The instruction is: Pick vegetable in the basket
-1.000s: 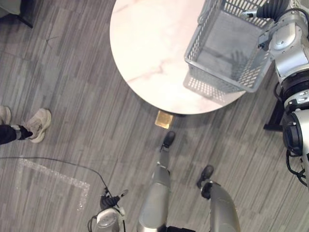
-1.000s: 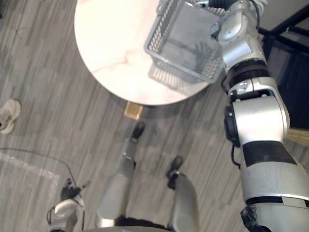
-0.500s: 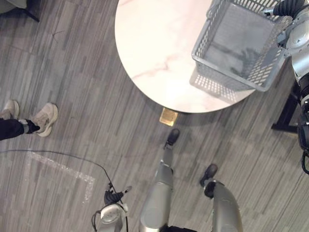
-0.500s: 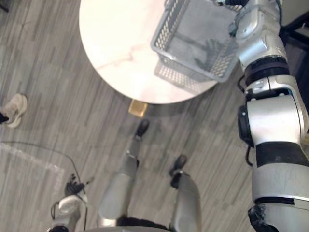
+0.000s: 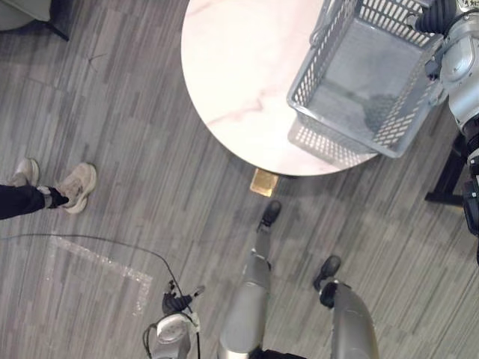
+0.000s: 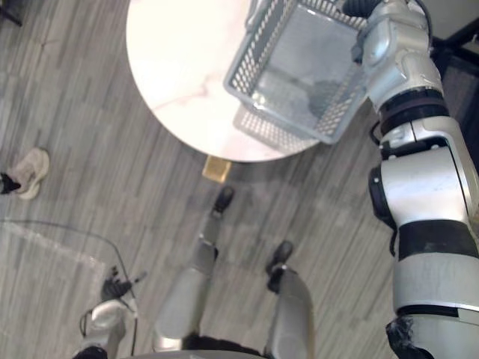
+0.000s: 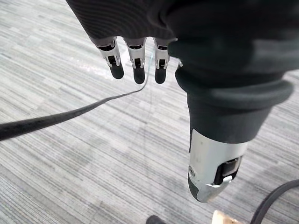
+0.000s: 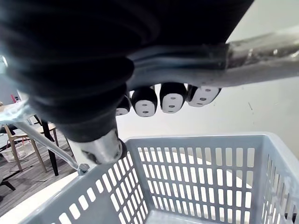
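Note:
A grey plastic basket (image 5: 333, 126) with slotted walls stands on the right part of the round white marble table (image 5: 239, 67), and its shadow lies on the tabletop beside it. The inside of the basket is bare. My right hand (image 8: 159, 99) is at the basket's far upper rim (image 5: 429, 16), its fingers curled round the basket's metal handle (image 8: 261, 49). My left hand (image 7: 135, 65) hangs low at my left side over the floor (image 5: 177, 302), with its fingers straight and nothing in them.
A person's shoes (image 5: 75, 185) stand on the grey striped floor at the left. A gold-coloured square thing lies on the floor by the table's near edge. Dark furniture legs (image 5: 447, 179) stand at the right, beside the table.
My right hand's fingers have curled shut round the basket's handle. The whole picture has swayed, and the basket sits a little nearer than half a second ago. The left hand has not moved.

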